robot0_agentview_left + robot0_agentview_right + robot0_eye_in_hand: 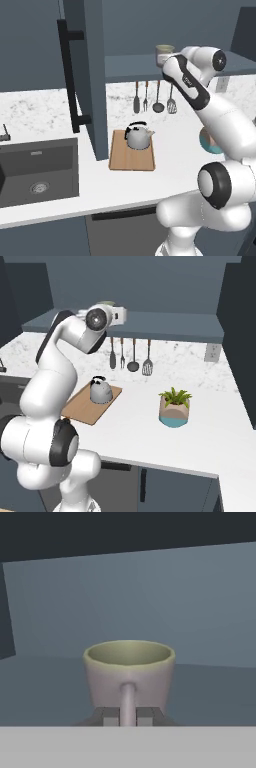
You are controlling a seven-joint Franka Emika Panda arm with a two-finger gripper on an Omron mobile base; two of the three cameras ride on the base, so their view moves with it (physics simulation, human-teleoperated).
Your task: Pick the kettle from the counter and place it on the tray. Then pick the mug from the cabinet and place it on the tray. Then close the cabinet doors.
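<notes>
Standing upright on the tray (131,159) in the left base view, the kettle (138,136) sits toward the board's far end on the counter (60,200), while the mug (164,52) rests on the cabinet (131,65) shelf just behind the raised arm. The right base view shows kettle and tray beside the arm, a potted plant (174,406) well apart to their right, and the mug apparently mostly hidden behind the hand. In the hand view the gripper (128,716) is clenched on the mug's side handle, fingertips (109,716) pressing it from either side, the mug upright on the shelf.
</notes>
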